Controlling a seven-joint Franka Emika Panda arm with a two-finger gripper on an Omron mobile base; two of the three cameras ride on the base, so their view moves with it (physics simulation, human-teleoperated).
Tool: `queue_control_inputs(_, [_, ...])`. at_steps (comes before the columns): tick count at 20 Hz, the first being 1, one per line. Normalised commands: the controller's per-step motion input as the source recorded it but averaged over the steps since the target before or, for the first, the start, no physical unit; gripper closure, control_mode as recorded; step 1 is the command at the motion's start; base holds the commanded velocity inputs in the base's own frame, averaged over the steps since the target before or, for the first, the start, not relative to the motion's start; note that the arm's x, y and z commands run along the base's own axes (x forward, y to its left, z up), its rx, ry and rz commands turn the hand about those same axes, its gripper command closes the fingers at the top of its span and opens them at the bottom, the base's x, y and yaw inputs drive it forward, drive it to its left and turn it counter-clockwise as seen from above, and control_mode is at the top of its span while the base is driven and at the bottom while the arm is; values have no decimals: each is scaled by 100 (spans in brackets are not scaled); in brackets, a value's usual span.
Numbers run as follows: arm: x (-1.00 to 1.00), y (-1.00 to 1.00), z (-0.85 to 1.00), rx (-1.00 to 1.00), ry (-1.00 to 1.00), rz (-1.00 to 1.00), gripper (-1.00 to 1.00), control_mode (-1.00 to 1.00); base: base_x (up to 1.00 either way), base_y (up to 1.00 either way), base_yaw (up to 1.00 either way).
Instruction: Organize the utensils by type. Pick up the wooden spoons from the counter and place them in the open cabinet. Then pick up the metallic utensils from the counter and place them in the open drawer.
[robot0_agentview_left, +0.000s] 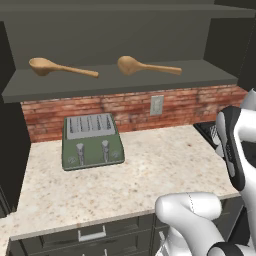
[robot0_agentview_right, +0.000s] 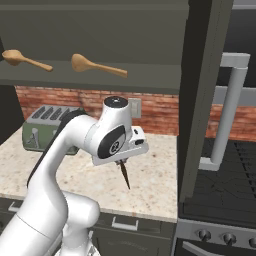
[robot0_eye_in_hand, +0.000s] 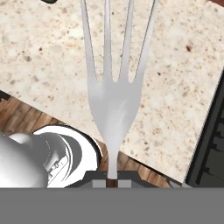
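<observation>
The gripper (robot0_agentview_right: 122, 164) is clamping shut on a fork (robot0_eye_in_hand: 114, 83), holding it by the handle; in the hand view the silver tines are fanning up from the neck, which is sitting between the fingertips at the bottom. In the right base view the fork's dark reddish handle is pointing down from under the hand, hanging clear above the counter (robot0_agentview_right: 150, 185) and not touching it. The hand is hovering over the counter's right part, near the black stovetop (robot0_agentview_right: 225, 190). The two wooden spoons are lying on the cabinet shelf (robot0_agentview_left: 125, 82), well apart from each other: the left spoon (robot0_agentview_left: 60, 68) with its bowl to the left and handle running right, the right spoon (robot0_agentview_left: 147, 66) lying the same way. The cabinet door (robot0_agentview_right: 205, 95) is standing open at the right, its long silver bar handle (robot0_agentview_right: 225, 110) facing the camera. A green toaster (robot0_agentview_left: 92, 141) is sitting on the counter at the left, close to the brick wall (robot0_agentview_left: 130, 107). A white outlet (robot0_agentview_left: 157, 104) is showing on the brick to the toaster's right. Dark drawer fronts (robot0_agentview_left: 92, 235) are running below the counter edge.
</observation>
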Motion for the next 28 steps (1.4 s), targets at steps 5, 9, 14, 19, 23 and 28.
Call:
queue_control_inputs(5, [-20,0,0,0,-6,0,100,-100,0,0,0])
queue_control_inputs(9, [0,0,0,0,0,0,100,100,-67,-1,-1])
queue_control_inputs(14, [0,0,0,0,0,0,100,100,-85,-5,-8])
queue_control_inputs(19, [0,0,0,0,0,0,100,100,-83,3,-3])
queue_control_inputs(23, [0,0,0,0,0,0,100,100,-68,-2,-19])
queue_control_inputs(28, [0,0,0,0,0,0,100,100,-3,-7,-90])
